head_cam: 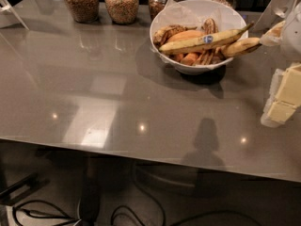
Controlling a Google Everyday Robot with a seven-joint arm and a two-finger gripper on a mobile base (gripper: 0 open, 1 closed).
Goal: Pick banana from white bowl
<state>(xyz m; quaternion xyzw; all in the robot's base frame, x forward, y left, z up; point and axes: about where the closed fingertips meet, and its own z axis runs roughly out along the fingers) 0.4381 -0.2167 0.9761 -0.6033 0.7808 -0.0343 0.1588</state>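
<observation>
Lying across the bowl on top of other fruit, the banana points its stem to the right rim. Gripper hangs at the right edge, near the bowl; it is open and empty.

The banana lies across the white bowl on the table; the gripper hangs nearby at the right edge

Four grain jars along back of grey table; floor cables.
</observation>
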